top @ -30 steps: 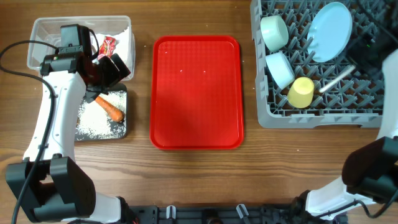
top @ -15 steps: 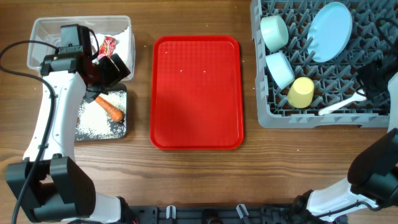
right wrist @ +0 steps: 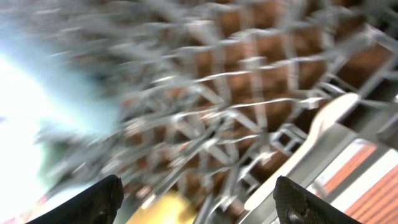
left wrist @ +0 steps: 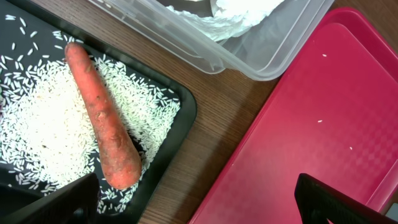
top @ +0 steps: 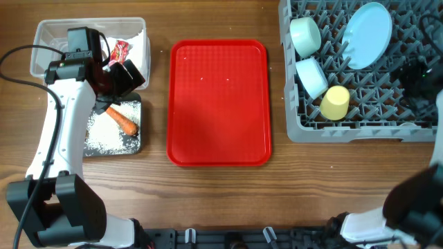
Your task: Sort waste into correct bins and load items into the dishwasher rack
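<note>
The right pincer (right wrist: pixel 196 186) is released, its two dark fingers spread wide at 7 and 5 o'clock of the smeared wrist view with nothing clamped between them. The blur suggests the arm is moving fast. Just past the 5 o'clock finger, toward 3 o'clock, lies the white plastic spoon (right wrist: pixel 323 121), apparently against the rim of the large square grey plastic pegged rack (top: pixel 360 131). That is the change: a second ago the spoon lay slanted mid-rack, half a second ago it was at the rack's 4 o'clock corner, and now the overhead view shows just the spoon's end at the rack's near rim. I judge it dropped and let go, but the blur hides whether it is securely seated. Elsewhere in the rack are the round pale blue plate (top: pixel 367 34) at 1 o'clock, the two pale blue bowls (top: pixel 305 34) (top: pixel 313 75) at 10 and 9, and the small yellow cup (top: pixel 336 102) at 7. At the table's centre lies the flat red tray (top: pixel 218 104). At the table's 9 o'clock the left pincer (left wrist: pixel 193 199), unchanged and also spread open, hovers by the shallow black rectangular tray (left wrist: pixel 180 118), which holds the orange carrot (left wrist: pixel 102 134) and loose white rice (left wrist: pixel 37 137). At that tray's 12 o'clock, the clear plastic rectangular tub (left wrist: pixel 249 50) holds the crumpled white tissue (left wrist: pixel 239 9) and shiny red wrapper (top: pixel 121 50). The task looks nearly done.
</note>
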Robot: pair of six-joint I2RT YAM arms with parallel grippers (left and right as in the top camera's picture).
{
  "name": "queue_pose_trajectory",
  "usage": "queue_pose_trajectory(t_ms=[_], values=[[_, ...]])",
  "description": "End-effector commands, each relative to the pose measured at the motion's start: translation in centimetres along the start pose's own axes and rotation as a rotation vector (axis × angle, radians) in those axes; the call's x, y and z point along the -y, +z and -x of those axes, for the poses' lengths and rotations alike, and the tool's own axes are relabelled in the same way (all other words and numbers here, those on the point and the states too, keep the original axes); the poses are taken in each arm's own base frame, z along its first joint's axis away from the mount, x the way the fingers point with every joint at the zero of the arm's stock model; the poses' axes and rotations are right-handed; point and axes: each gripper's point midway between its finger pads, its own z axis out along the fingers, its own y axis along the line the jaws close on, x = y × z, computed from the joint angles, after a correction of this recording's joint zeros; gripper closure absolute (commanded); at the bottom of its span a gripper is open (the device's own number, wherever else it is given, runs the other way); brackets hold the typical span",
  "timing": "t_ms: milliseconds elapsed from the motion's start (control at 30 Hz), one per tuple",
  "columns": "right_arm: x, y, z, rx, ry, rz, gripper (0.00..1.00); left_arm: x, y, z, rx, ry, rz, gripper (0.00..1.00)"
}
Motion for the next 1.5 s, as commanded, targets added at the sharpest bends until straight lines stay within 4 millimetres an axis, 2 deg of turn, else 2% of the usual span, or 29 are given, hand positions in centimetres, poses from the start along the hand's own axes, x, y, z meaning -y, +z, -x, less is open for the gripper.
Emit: queue_pose_trajectory(t_ms=[0,100,133,167,267,367,500,633,733,867,1067,1233,1333,1467], values=[[-5.8,-8.6,-1.5,0.079,-0.304,0.304,0.17,-0.1,-0.1,0.2,0.01,-0.01,0.006,0.0],[-7.0,-13.6,-4.6,0.143,-0.495,0.347,0.15,-0.1,-0.1,0.2,0.01,-0.01,0.006,0.0],[-7.5,-15.7,-6.7,0.157,-0.585,0.371,0.13,-0.1,-0.1,0.2,0.01,-0.01,0.006,0.0],[-7.6,-17.0,-8.1,0.16,-0.627,0.389,0.12,-0.1,-0.1,0.2,0.01,-0.01,0.005,0.0],[-7.7,-20.4,-11.9,0.16,-0.687,0.447,0.01,-0.1,-0.1,0.2,0.01,-0.01,0.006,0.0],[-6.8,-23.4,-14.8,0.168,-0.659,0.497,0.0,-0.1,-0.1,0.2,0.01,-0.011,0.006,0.0],[-5.3,-26.2,-16.4,0.207,-0.567,0.539,0.0,-0.1,-0.1,0.2,0.01,-0.011,0.006,0.0],[-3.9,-27.7,-16.9,0.279,-0.585,0.53,0.0,-0.1,-0.1,0.2,0.01,-0.011,0.006,0.0],[-3.4,-27.9,-16.8,0.322,-0.629,0.503,0.0,-0.1,-0.1,0.2,0.01,-0.011,0.006,0.0],[-3.8,-27.1,-16.3,0.354,-0.703,0.495,0.0,-0.1,-0.1,0.2,0.01,-0.011,0.006,0.0],[-6.7,-24.4,-14.6,0.44,-0.762,0.582,0.01,-0.1,-0.1,0.2,0.01,-0.011,0.006,0.0],[-8.7,-21.8,-14.6,0.608,-0.83,0.708,0.0,-0.1,-0.1,0.2,0.01,-0.011,0.006,0.0],[-8.4,-19.5,-16.0,0.7,-0.847,0.755,0.0,-0.1,-0.1,0.2,0.01,-0.011,0.006,0.0],[-5.7,-16.1,-17.5,0.77,-0.775,0.718,0.0,-0.1,-0.1,0.2,0.01,-0.011,0.006,0.0]])
